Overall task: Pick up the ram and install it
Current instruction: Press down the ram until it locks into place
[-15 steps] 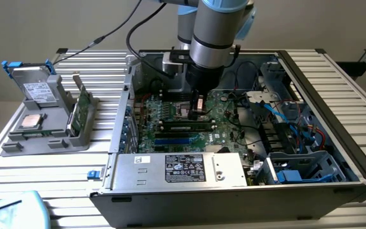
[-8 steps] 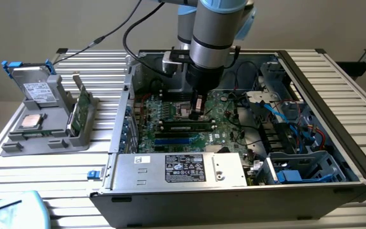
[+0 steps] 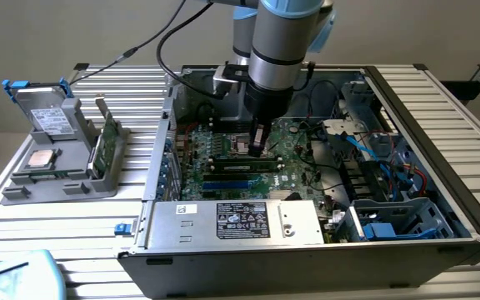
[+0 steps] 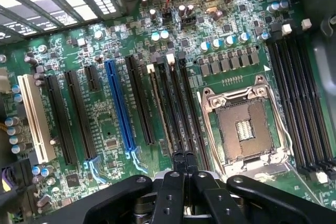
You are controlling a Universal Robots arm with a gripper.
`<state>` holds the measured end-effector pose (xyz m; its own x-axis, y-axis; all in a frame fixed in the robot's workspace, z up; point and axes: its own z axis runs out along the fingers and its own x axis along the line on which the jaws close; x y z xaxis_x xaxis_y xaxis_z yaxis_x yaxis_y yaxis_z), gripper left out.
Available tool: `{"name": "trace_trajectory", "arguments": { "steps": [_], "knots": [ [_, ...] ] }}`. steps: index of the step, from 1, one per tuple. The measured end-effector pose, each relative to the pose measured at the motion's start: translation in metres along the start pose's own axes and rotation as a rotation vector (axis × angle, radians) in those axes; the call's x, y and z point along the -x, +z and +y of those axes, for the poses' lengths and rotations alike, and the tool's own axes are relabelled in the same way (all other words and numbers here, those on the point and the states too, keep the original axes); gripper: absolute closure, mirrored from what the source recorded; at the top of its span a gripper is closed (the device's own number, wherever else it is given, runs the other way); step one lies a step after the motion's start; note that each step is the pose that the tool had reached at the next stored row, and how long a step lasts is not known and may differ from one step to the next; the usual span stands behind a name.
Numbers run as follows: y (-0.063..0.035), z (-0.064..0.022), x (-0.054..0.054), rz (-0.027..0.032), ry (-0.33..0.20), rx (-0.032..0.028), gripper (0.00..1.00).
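step: seating | gripper [image 4: 184, 157] fully closed, held nothing, tips pressed on ram [image 3: 242, 166] in motherboard [image 4: 105, 129] slot | next needs: judged even downward push till latches click

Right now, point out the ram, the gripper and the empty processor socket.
ram [image 3: 244, 166]: exterior view, middle of the stick's top edge.
gripper [image 4: 184, 157]: wrist view, between the shut fingertips.
processor socket [image 4: 243, 129]: wrist view, centre of the contact field.

Labels on the power supply [image 3: 240, 222] and the drive [image 3: 50, 117]; print too small to read.
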<state>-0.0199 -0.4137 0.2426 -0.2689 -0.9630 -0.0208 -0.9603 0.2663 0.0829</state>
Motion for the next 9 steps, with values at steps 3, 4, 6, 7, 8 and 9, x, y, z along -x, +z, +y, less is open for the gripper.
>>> {"name": "trace_trajectory", "arguments": {
  "steps": [3,4,6,7,8,9],
  "knots": [
    [0.0000,0.0005,-0.0001,-0.0022,0.026,-0.0006,0.89],
    [0.0000,0.0006,-0.0002,-0.0029,0.035,-0.0007,0.89],
    [0.0001,0.0009,-0.0003,-0.0045,0.054,-0.0011,0.89],
    [0.0001,0.0010,-0.0003,-0.0053,0.064,-0.0014,0.89],
    [0.0001,0.0011,-0.0003,-0.0061,0.073,-0.0015,0.89],
    [0.0002,0.0011,-0.0003,-0.0069,0.083,-0.0017,0.89]
  ]
}}
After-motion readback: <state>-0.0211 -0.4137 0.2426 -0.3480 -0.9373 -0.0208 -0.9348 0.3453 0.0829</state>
